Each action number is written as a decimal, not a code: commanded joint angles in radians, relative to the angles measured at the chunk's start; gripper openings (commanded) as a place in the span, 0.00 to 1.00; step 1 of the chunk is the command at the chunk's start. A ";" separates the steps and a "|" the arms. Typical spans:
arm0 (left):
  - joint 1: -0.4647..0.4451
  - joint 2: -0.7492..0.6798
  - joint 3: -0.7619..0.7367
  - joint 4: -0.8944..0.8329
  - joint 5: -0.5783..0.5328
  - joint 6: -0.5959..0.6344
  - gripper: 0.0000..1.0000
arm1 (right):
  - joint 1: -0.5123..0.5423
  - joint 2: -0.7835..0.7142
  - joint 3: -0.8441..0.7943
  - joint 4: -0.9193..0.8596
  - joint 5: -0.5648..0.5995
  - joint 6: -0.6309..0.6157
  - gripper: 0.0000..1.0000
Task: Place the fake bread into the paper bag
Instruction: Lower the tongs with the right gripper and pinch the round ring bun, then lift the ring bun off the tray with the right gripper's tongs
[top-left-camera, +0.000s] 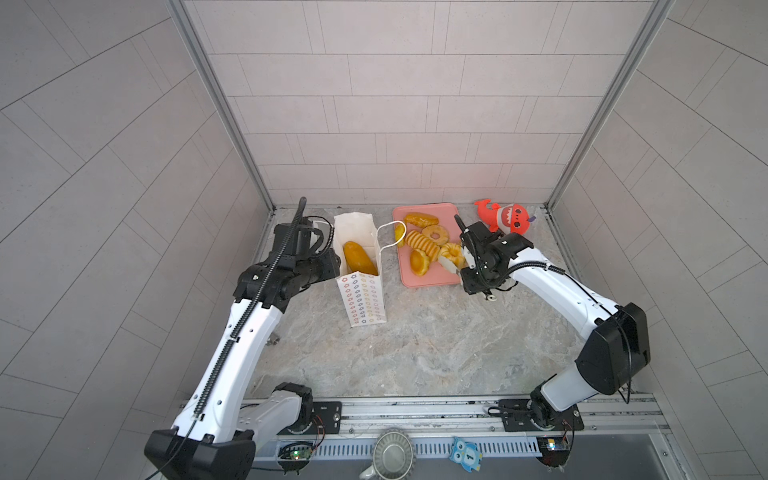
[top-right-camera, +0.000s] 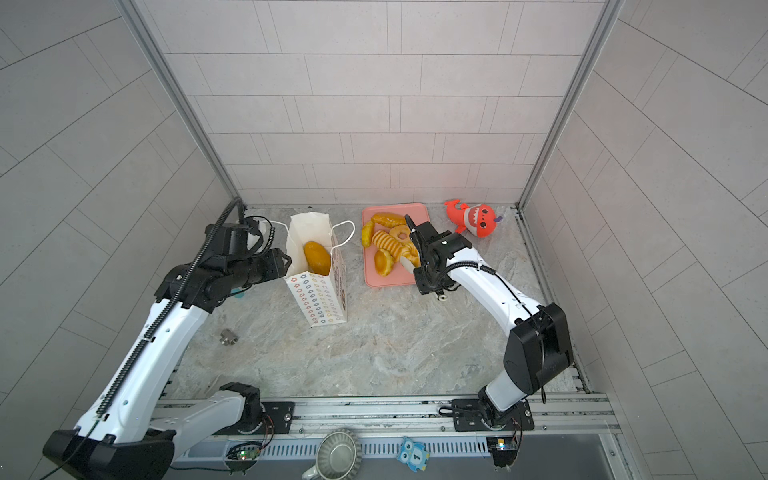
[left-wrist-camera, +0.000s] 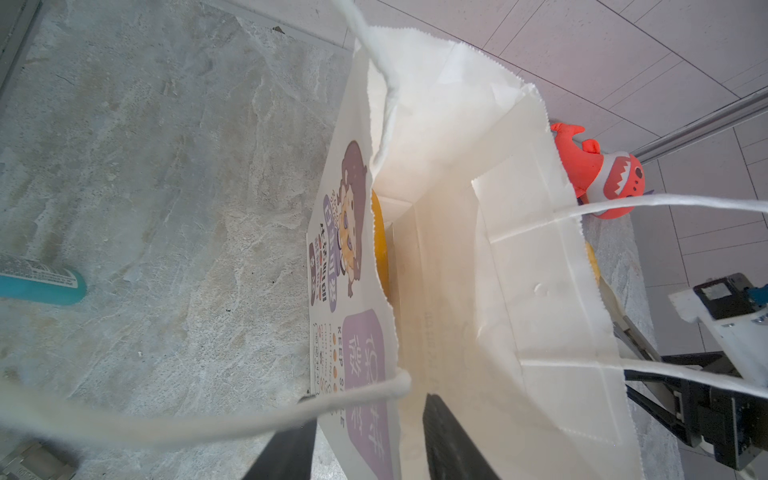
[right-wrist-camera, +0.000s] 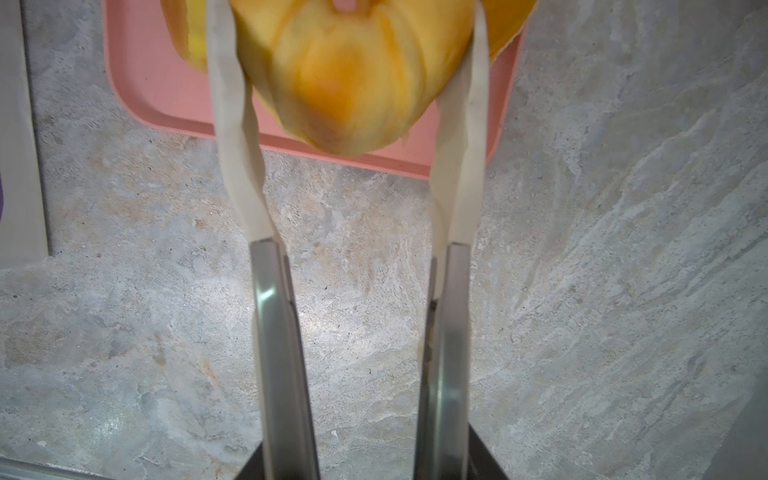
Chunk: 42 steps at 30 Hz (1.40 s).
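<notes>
Sitting by the right edge of a pink tray (top-left-camera: 428, 279), a fluted ring bun (top-left-camera: 453, 251) is hemmed in on its left by a ridged roll (top-left-camera: 422, 244) lying just beside it. A ring doughnut (top-left-camera: 435, 235) is behind that, a long loaf (top-left-camera: 420, 219) is at the tray's far end, a tart-shaped bun (top-left-camera: 419, 262) is nearer the front and a yellow piece (top-left-camera: 400, 235) is at the left edge. Between the tray and the paper bag (top-left-camera: 363, 299), a white cord handle (left-wrist-camera: 665, 201) arches off the bag's rim over the tray's left edge. The bag stands upright on the table (top-left-camera: 415, 349), left of the tray, mouth open, with a brown-topped loaf (top-left-camera: 359, 257) already inside. A red plush shark (top-left-camera: 505, 216) lies by the back wall, right of the tray and apart from it. A metal fitting (top-right-camera: 227, 336) and a teal tube (left-wrist-camera: 41, 286) lie near the left arm. The right gripper (right-wrist-camera: 347, 37) has its white fingers (right-wrist-camera: 226, 104) pressed on both flanks of the ring bun, jaws closed on it; whether it is off the tray I cannot tell. The left gripper (left-wrist-camera: 370, 457) straddles the bag's printed wall, one black finger outside and one inside, jaws partly open and clamping nothing. Counted: eight breads, seven on the tray and one bagged; one bag, one tray, one shark.
</notes>
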 joint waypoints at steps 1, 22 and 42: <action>-0.002 -0.017 0.012 -0.004 -0.001 0.008 0.49 | 0.005 -0.050 0.036 -0.030 0.029 0.012 0.47; -0.003 -0.019 0.013 -0.007 0.022 0.003 0.43 | 0.005 -0.190 0.128 -0.039 0.020 -0.004 0.46; -0.002 -0.016 0.010 0.006 0.048 -0.010 0.09 | 0.015 -0.205 0.382 -0.160 0.006 -0.012 0.43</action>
